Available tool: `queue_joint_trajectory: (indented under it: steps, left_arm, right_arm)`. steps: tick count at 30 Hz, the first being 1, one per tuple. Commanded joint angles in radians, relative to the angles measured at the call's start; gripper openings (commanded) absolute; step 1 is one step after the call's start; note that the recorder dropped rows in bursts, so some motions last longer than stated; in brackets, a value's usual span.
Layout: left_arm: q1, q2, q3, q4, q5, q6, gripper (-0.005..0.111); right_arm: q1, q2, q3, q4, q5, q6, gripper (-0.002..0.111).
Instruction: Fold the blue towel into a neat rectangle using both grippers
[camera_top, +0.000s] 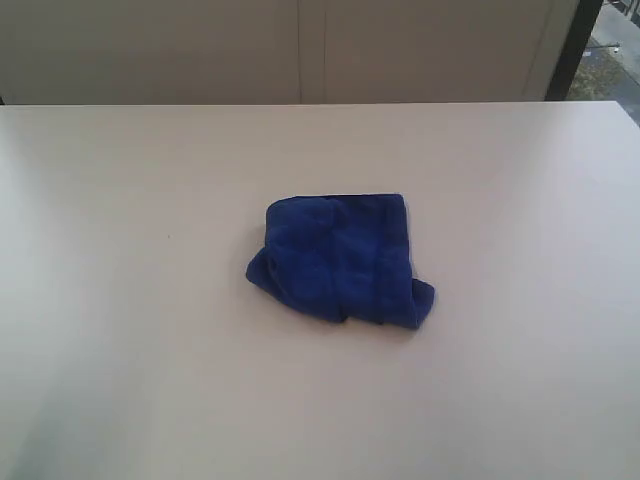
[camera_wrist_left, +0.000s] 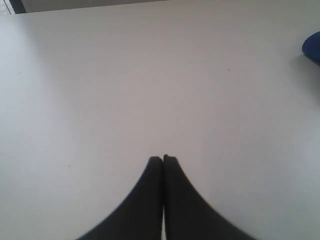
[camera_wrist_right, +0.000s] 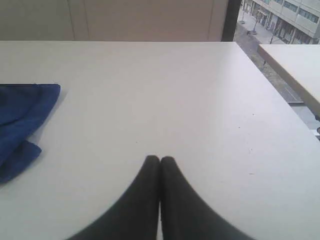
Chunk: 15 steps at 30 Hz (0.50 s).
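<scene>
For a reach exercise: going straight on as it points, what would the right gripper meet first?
Ahead of the right gripper, probably only bare white table; the crumpled royal-blue fleecy towel lies off to one side.

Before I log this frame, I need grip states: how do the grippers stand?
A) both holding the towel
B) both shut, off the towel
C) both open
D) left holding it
B: left gripper and right gripper are shut over the table, towel apart.

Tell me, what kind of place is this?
Probably an upper-floor office or lab: a big plain white table with a blue towel, pale wall panels behind, and a window overlooking a street and buildings.
</scene>
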Motion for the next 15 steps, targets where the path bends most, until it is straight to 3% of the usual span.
queue_joint_trajectory:
  steps: [1,6,15]
  left_arm:
    - [0.003,-0.005,0.005,0.001,-0.003,-0.01,0.0]
    - [0.003,-0.005,0.005,0.001,-0.003,-0.01,0.0]
    - [0.003,-0.005,0.005,0.001,-0.003,-0.01,0.0]
  right_arm:
    - [0.001,-0.003,0.005,0.0,-0.004,-0.008,0.0]
    - [0.001,-0.003,0.005,0.0,-0.053,-0.008,0.0]
    - [0.001,-0.003,0.005,0.0,-0.492,-0.008,0.0]
